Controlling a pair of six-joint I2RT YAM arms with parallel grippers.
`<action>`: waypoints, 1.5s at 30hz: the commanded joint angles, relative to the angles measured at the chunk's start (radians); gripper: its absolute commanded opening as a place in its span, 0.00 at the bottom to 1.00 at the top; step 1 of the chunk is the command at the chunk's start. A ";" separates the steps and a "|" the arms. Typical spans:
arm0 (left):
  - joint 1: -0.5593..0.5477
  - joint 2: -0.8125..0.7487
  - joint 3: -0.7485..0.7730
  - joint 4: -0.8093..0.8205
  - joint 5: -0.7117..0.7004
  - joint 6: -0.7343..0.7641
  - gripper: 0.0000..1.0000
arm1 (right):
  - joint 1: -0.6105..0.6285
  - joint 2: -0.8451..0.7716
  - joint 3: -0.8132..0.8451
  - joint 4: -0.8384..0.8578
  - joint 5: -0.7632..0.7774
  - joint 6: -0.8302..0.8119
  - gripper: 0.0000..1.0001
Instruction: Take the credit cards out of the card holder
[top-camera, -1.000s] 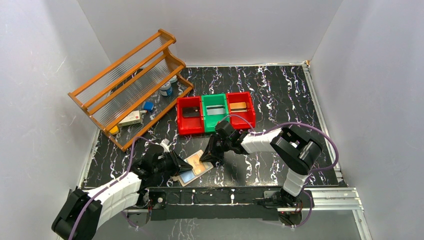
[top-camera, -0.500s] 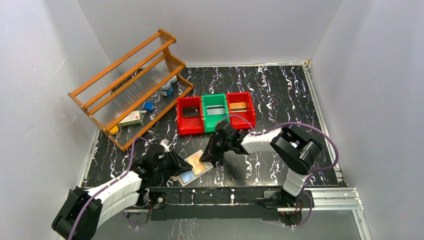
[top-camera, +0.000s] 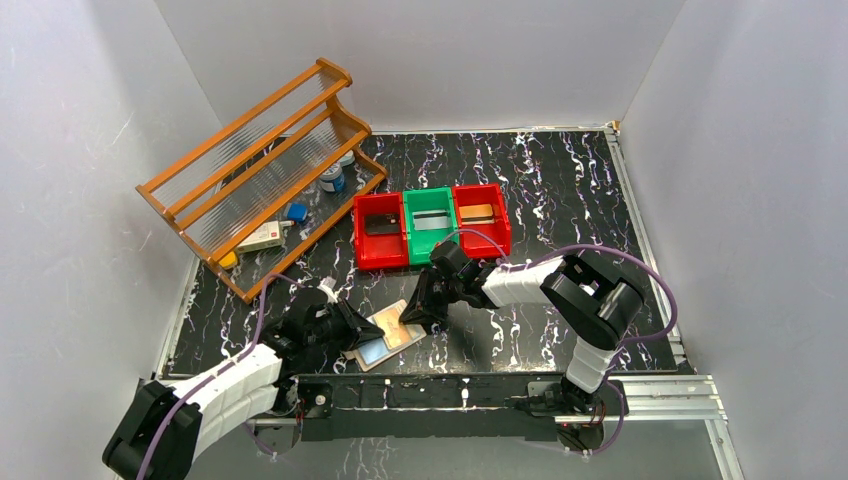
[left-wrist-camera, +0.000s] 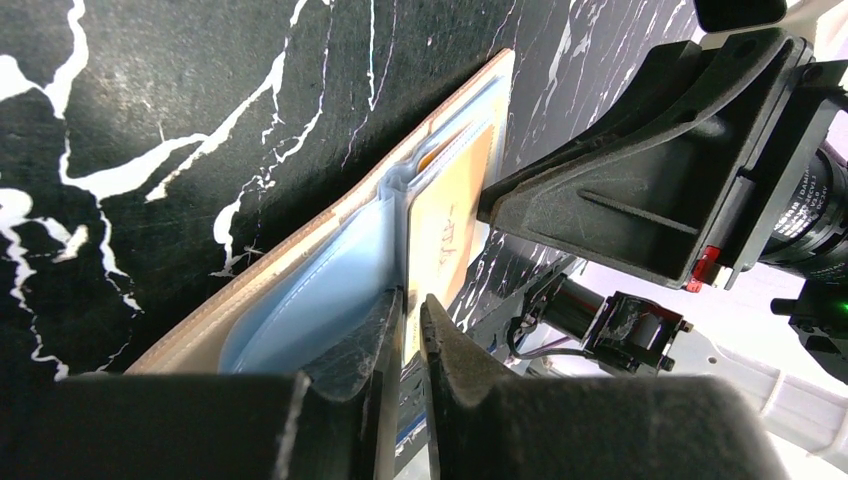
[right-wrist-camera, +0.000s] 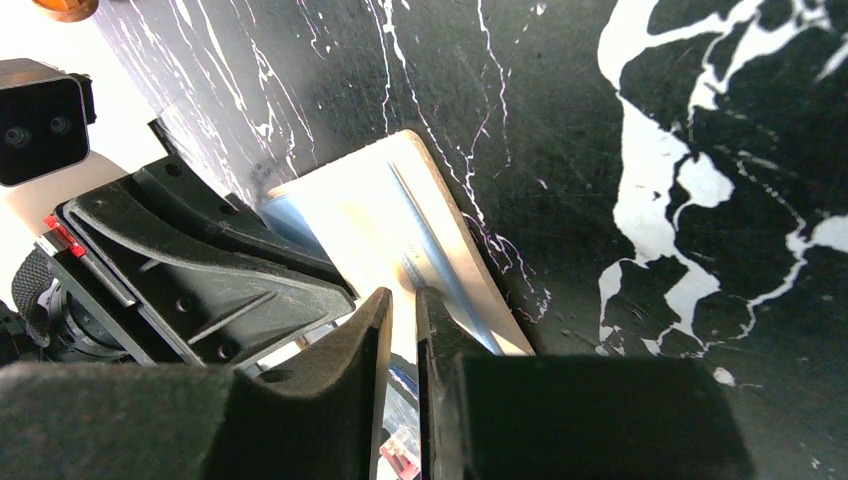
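Left end effector (left-wrist-camera: 410, 298) on card holder (left-wrist-camera: 322, 278)

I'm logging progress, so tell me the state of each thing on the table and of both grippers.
card holder, open, lying flat.
left gripper, shut on the card holder's sleeve fold.
right gripper, shut on the card holder's edge.
left red bin, holds a dark card.
green bin, holds a grey card.
right red bin, holds an orange card.

left tool (left-wrist-camera: 405, 305) | pinching blue sleeve (left-wrist-camera: 320, 300) edge | card holder (left-wrist-camera: 250, 290) open on table (left-wrist-camera: 150, 120)
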 joint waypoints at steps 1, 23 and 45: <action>0.001 -0.022 0.023 0.051 0.023 -0.025 0.09 | 0.012 0.059 -0.039 -0.150 0.091 -0.040 0.24; 0.001 0.073 0.046 0.171 0.070 0.006 0.03 | 0.012 0.059 -0.040 -0.131 0.078 -0.043 0.24; 0.002 -0.020 0.079 -0.046 0.007 0.104 0.00 | 0.012 0.002 -0.058 -0.181 0.145 -0.032 0.25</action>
